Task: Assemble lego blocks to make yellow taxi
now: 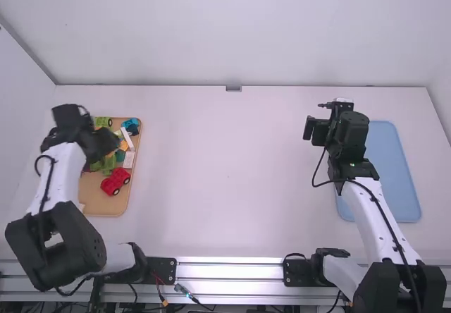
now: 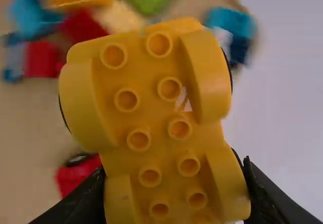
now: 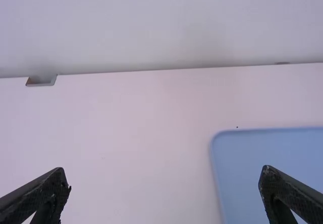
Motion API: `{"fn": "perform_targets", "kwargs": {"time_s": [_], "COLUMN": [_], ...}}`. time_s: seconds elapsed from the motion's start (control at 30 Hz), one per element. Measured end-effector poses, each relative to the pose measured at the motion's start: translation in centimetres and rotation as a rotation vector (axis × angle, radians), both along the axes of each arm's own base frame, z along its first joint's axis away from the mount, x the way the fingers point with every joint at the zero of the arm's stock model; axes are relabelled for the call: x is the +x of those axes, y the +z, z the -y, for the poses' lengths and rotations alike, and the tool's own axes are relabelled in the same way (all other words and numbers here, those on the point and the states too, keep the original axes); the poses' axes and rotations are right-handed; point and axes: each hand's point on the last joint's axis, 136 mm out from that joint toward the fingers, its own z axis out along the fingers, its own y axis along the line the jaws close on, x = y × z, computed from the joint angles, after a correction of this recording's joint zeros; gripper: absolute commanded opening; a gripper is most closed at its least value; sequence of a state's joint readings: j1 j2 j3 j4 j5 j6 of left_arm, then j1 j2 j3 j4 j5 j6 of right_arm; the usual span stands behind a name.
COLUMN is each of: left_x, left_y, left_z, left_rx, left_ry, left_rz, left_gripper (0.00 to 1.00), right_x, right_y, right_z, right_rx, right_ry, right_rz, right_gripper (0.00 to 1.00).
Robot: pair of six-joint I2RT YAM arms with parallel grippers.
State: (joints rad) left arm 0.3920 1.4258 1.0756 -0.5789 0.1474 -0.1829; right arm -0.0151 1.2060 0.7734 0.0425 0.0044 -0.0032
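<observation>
Above the brown tray at the left, my left gripper [image 1: 106,142] is in the high view. In the left wrist view, a yellow wheeled base [image 2: 151,103] with rows of studs and fenders fills the middle; my left gripper [image 2: 174,196] is shut on it, a finger at each side. Over the table near the blue tray, my right gripper [image 1: 315,131] holds still. Seen from its own wrist, the right gripper [image 3: 165,183] is open, its fingers wide apart with nothing between them.
The brown tray [image 1: 106,206] holds several loose pieces, among them a red car [image 1: 116,181], green pieces [image 1: 103,122] and a blue piece [image 1: 131,123]. A flat blue tray [image 1: 399,186] lies at the right, beside the right arm. A wall stands behind the table [image 1: 225,186].
</observation>
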Motion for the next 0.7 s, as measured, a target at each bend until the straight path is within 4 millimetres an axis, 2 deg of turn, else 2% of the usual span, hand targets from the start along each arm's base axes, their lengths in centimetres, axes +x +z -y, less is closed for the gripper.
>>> {"fn": "perform_targets", "kwargs": {"time_s": [0.03, 0.1, 0.13, 0.2, 0.23, 0.27, 0.3, 0.33, 0.4, 0.43, 0.5, 0.7], "left_x": [0.3, 1.5, 1.6, 1.7, 1.6, 1.3, 1.3, 0.9, -0.3, -0.6, -1.8, -3.7], "left_y": [0.2, 0.9, 0.9, 0.9, 0.9, 0.9, 0.9, 0.6, -0.5, -1.0, -2.8, -6.5], "left_z": [1.1, 7.0, 7.7, 13.6, 15.4, 18.1, 18.1, 20.5, 23.8, 24.7, 27.9, 32.1], "left_rx": [0.016, 0.082, 0.09, 0.161, 0.183, 0.215, 0.215, 0.25, 0.29, 0.298, 0.328, 0.391], "left_ry": [-0.054, -0.333, -0.365, -0.65, -0.735, -0.868, -0.868, -0.998, -1.207, -1.266, -1.467, -1.773], "left_rz": [0.006, 0.026, 0.028, 0.044, 0.054, 0.072, 0.072, 0.082, 0.077, 0.075, 0.073, 0.058], "left_gripper": [0.02, 0.02, 0.02, 0.02, 0.02, 0.02, 0.02, 0.02, 0.02, 0.02, 0.02, 0.02], "right_x": [0.0, 0.0, 0.0, 0.0, 0.0, 0.0, 0.0, 0.0, 0.0, 0.0, 0.0, 0.0], "right_y": [0.0, 0.0, 0.0, 0.0, 0.0, 0.0, 0.0, 0.0, 0.0, 0.0, 0.0, 0.0], "right_z": [0.0, -0.1, -0.1, -0.1, -0.1, -0.1, -0.1, -0.1, -0.1, -0.2, -0.1, -0.1], "right_rx": [0.001, 0.004, 0.004, 0.006, 0.006, 0.005, 0.005, 0.005, 0.006, 0.005, 0.006, 0.006], "right_ry": [0.001, 0.001, 0.002, 0.005, 0.003, 0.003, 0.003, 0.004, 0.006, 0.008, 0.006, 0.005], "right_rz": [0.0, 0.0, -0.001, -0.001, -0.001, 0.0, 0.0, -0.001, 0.0, -0.001, 0.0, -0.001], "right_gripper": [0.99, 0.99, 0.99, 0.99, 0.99, 0.99, 0.99, 0.99, 0.99, 0.99, 0.99, 0.99]}}
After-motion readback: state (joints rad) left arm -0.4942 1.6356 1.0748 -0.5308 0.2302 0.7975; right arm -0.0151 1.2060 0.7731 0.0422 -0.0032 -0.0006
